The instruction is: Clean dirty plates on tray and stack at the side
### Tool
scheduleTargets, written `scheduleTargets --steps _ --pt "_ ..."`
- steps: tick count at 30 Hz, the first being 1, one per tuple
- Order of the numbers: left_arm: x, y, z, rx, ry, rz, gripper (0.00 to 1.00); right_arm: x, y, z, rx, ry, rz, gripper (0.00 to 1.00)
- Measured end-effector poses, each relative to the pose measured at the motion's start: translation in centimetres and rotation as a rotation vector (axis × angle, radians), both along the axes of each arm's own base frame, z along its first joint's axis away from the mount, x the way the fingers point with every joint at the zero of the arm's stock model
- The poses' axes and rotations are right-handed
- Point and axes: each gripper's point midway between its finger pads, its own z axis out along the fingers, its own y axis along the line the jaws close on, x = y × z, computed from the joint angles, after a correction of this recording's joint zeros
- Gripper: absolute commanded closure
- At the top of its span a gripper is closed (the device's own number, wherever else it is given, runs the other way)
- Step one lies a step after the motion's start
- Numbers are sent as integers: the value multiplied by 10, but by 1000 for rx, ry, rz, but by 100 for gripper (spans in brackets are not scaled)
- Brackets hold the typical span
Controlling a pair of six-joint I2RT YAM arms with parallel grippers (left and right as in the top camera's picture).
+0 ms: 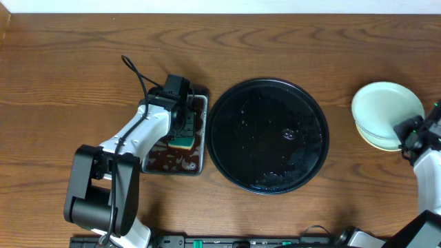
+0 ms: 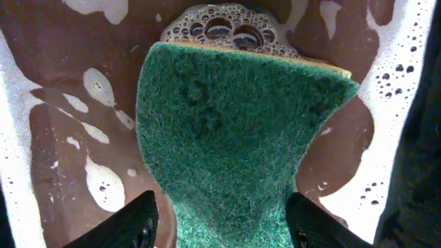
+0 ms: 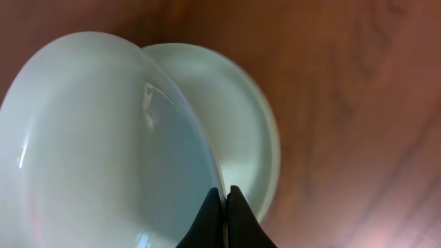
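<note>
The round black tray [image 1: 269,134] lies mid-table, wet, with no plate on it. At the right edge of the table the plates [image 1: 386,110] lie stacked. My right gripper [image 1: 406,131] [image 3: 226,196] is shut on the rim of the top mint-blue plate [image 3: 103,145], which tilts over a paler plate [image 3: 241,131] beneath it. No red smears show on them. My left gripper [image 1: 180,131] [image 2: 224,224] holds a green sponge [image 2: 227,138], one finger on either side of it.
The sponge [image 1: 182,142] lies in a small rectangular dark tray [image 1: 196,162] of foamy brown liquid, left of the black tray. Bare wooden tabletop [image 1: 83,69] surrounds both trays. The arm bases stand at the front edge.
</note>
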Motion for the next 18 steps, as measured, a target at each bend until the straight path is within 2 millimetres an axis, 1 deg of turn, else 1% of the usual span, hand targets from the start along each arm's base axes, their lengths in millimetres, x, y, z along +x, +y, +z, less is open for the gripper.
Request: scheduleTargets --steps 1,2,3,4,5,6,9,13,15,16,17,18 --pt "0 0 0 0 0 0 39 -4 -3 -2 8 -2 -20 97" --pt "0 0 0 0 0 0 38 -6 -5 -5 17 -6 -34 89" --pt "0 0 0 0 0 0 38 -9 -7 -6 20 -7 -47 72" --pt "0 0 0 0 0 0 37 -9 -8 -7 26 -15 -54 50" --pt "0 0 0 0 0 0 34 -9 -10 -7 28 -24 -63 34" --pt "0 0 0 1 -1 -2 31 -8 -10 -6 27 -32 -64 27" --pt "0 1 0 3 -1 -1 28 -1 -10 -2 31 -65 -48 24" --pt "0 1 0 3 -1 0 25 21 1 7 56 -151 57 20" --pt "0 1 1 3 -2 0 25 35 14 14 70 -200 163 13" --pt "0 1 1 3 -2 1 25 42 22 17 75 -217 215 6" --pt "-1 1 4 1 -5 3 22 49 35 19 84 -233 286 1" --pt "0 1 6 0 -11 6 20 54 46 21 85 -242 353 1"
